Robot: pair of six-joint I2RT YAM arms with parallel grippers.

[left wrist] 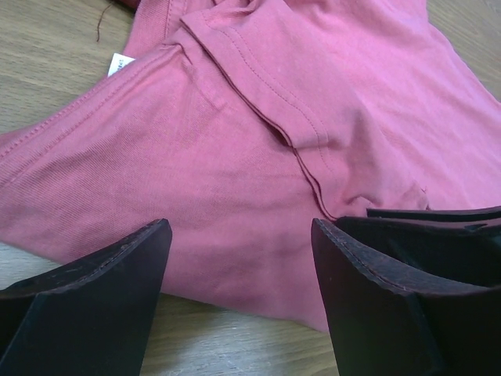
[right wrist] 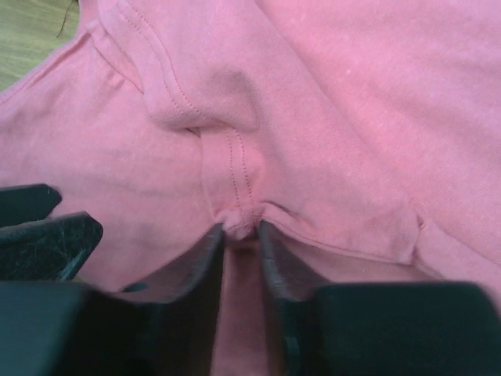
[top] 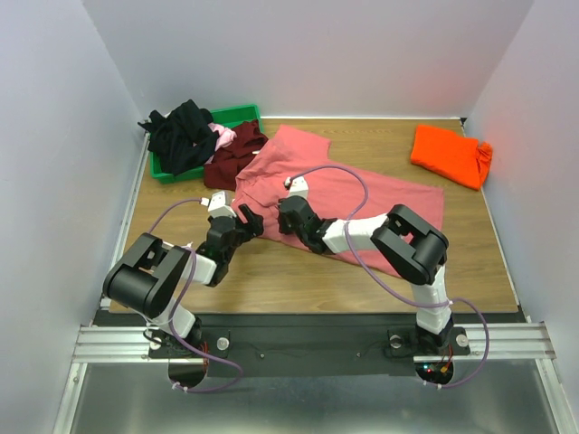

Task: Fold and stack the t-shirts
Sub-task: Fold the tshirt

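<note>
Table [top: 271, 271]: green bin [top: 237, 114] holds black shirt [top: 181, 136]; right claw [right wrist: 240, 231] pinches salmon shirt [top: 362, 194]; left claw [left wrist: 240, 227] spread.

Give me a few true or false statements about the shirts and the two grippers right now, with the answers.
1. The right gripper pinches a fold of the salmon-pink shirt. True.
2. The left gripper is shut on that shirt. False: its jaws stand open over the cloth.
3. The orange shirt lies at the far right, apart from the salmon-pink shirt. True.
4. The green bin is empty. False: the black shirt lies bunched over it.
</note>
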